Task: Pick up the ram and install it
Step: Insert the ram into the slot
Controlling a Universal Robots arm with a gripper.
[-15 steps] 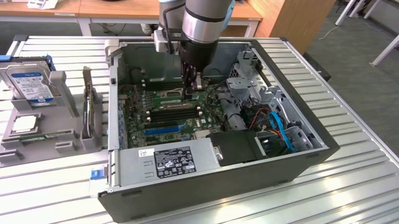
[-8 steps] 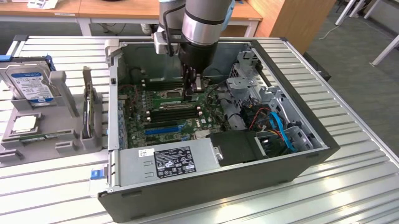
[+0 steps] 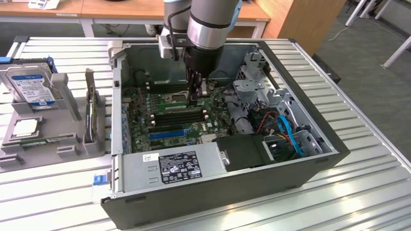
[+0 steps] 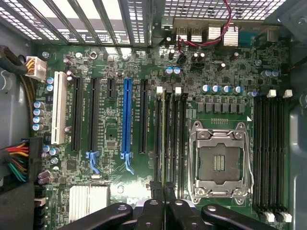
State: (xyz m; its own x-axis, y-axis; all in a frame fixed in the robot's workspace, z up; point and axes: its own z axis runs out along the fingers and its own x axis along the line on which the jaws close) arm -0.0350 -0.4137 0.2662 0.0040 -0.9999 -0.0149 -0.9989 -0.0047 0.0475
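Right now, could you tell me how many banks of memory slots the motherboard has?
2. One bank lies between the processor socket and the expansion slots, where the gripper holds the ram; the other bank lies on the socket's opposite side.

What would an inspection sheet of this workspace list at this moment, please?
Surface: slatted metal table carrying an open computer case.
Job's things: ram, edge-on over the memory slots beside the empty processor socket; whether it is seated cannot be told.
Clutter: hard drive and processor chip in a grey holder at the exterior view's left.
Grippers: claw shut on the ram.
Cables: blue cables inside the case.
Surroundings: wooden desks behind.
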